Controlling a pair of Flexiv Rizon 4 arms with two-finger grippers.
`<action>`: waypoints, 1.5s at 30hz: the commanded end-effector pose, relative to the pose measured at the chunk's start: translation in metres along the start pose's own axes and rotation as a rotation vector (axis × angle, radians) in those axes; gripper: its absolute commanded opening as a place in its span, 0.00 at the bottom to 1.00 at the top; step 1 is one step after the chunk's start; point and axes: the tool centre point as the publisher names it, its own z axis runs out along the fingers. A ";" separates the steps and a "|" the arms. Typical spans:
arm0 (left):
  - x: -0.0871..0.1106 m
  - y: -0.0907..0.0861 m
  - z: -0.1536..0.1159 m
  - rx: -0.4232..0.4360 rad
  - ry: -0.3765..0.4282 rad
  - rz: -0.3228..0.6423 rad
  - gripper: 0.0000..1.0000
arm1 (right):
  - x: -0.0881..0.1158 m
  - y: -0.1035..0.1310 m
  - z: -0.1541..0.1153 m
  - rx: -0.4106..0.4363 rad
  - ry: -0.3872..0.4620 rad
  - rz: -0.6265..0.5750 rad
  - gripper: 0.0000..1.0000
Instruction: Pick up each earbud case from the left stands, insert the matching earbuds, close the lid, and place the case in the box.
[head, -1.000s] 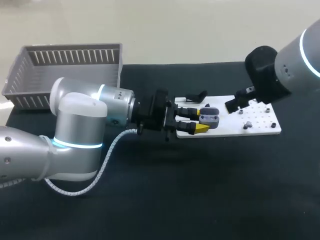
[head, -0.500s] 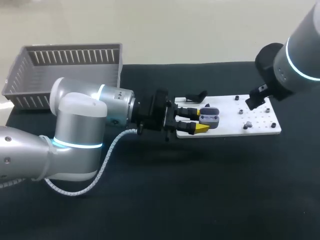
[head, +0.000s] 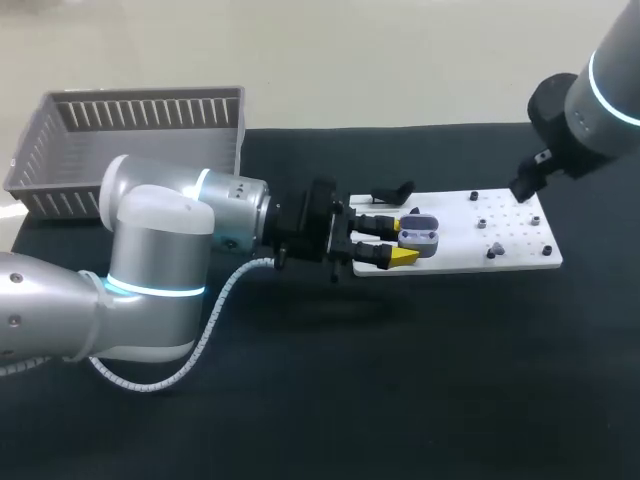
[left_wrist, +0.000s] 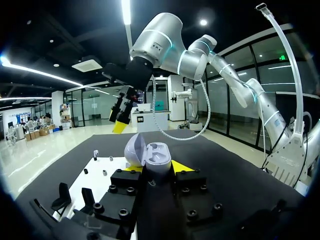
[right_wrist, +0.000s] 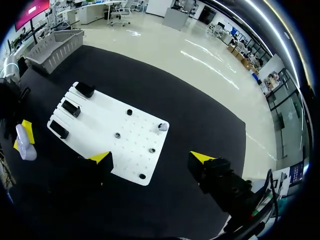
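Earbud case is clamped between your left fingers, held over the left part of the white board on the desk. Its lid is open and its mouth faces up. Your right fingers are spread wide and empty above the board.

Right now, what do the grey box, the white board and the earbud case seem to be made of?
The grey box: probably moulded plastic, matt; its walls are thin slats in one even colour. The white board: likely a rigid plastic or painted sheet, unclear which; smooth, with rows of small holes. The earbud case: seemingly hard plastic, smooth pale grey with a slight sheen.
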 end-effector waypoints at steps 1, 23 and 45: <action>0.001 -0.001 0.000 -0.005 -0.004 0.003 0.00 | -0.001 0.003 0.004 0.009 -0.002 0.002 1.00; 0.001 -0.001 0.000 -0.005 -0.004 0.003 0.00 | -0.010 0.001 0.013 -0.005 0.015 -0.018 1.00; 0.001 -0.001 0.000 -0.005 -0.004 0.003 0.00 | -0.020 -0.013 0.064 -0.056 0.104 -0.036 1.00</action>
